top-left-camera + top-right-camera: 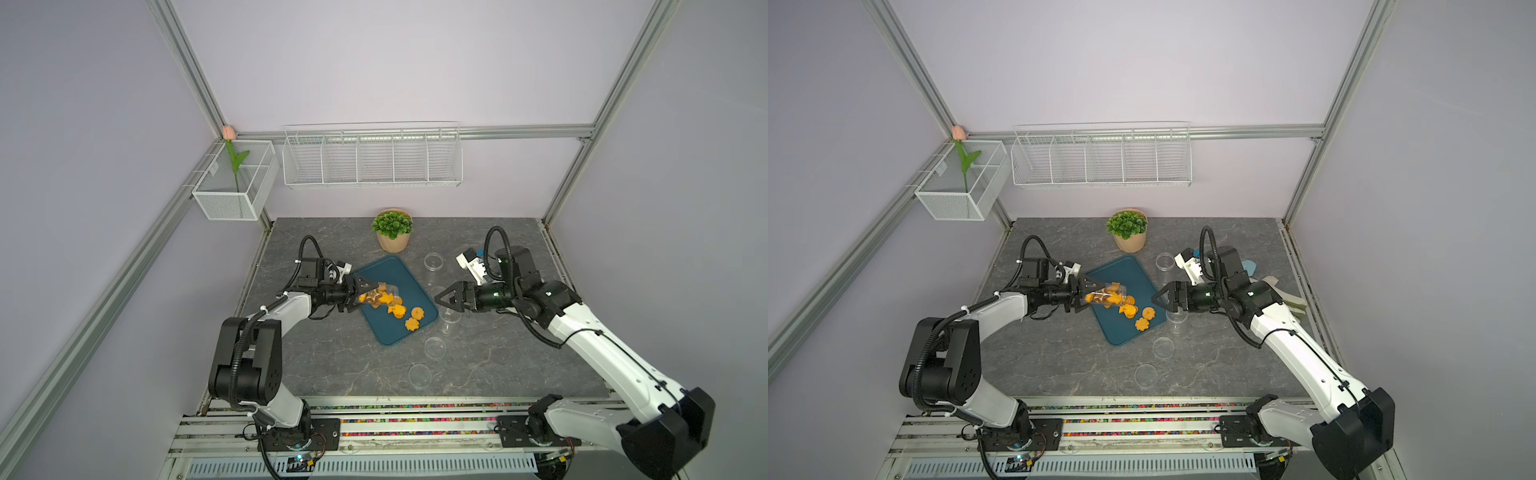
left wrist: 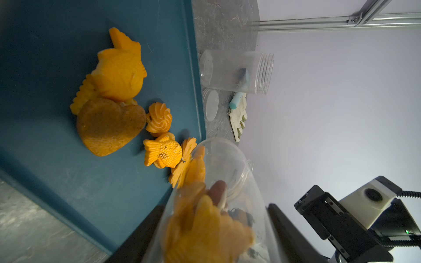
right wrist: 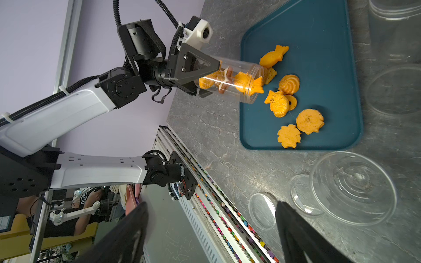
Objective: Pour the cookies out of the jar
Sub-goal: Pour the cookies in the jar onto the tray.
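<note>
Right wrist view gives you the clearest read: the left gripper point(image 3: 211, 78) is clamped on the base end of the clear jar point(image 3: 237, 77), which tilts mouth-down just inside the rim of the teal tray point(image 3: 330, 45) on the left arm's side. Some of the cookies point(image 3: 288, 84) already lie on the tray; the rest sit in the jar, with 1 fish-shaped piece lodged at the mouth. Your right gripper point(image 3: 211, 207) hangs spread wide and empty beside the tray, above an empty jar point(image 3: 353, 186). Watch for a jam at that mouth, a shake that throws cookies over the rim onto the table point(image 3: 227, 136), or the smooth plastic slipping in the jaws as you tip steeper
</note>
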Robot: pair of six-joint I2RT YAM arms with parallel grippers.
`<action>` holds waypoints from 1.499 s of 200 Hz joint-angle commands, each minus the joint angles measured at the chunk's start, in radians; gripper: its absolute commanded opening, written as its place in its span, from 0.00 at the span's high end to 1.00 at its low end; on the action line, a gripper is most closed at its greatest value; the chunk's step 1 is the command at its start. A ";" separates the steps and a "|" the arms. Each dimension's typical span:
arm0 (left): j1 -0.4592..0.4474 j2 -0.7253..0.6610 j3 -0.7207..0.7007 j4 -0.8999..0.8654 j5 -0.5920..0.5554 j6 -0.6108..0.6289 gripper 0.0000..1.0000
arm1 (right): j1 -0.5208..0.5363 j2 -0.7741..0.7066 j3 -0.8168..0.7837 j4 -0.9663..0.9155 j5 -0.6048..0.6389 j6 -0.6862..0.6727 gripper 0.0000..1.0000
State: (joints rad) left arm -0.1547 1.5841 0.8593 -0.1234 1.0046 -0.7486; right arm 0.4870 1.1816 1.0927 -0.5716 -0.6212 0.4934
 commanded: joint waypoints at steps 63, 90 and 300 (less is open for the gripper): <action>-0.005 -0.035 0.030 -0.110 -0.033 0.089 0.32 | 0.005 -0.066 -0.037 -0.034 0.007 -0.021 0.11; -0.006 -0.046 0.014 -0.101 -0.049 0.080 0.32 | 0.005 -0.071 -0.041 -0.039 0.005 -0.022 0.11; 0.054 -0.065 0.002 -0.184 -0.041 0.146 0.32 | 0.004 -0.102 -0.064 -0.052 0.017 -0.026 0.11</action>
State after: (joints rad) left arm -0.1261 1.5536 0.8768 -0.3229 0.9264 -0.6155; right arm 0.4870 1.0992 1.0496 -0.6167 -0.6132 0.4782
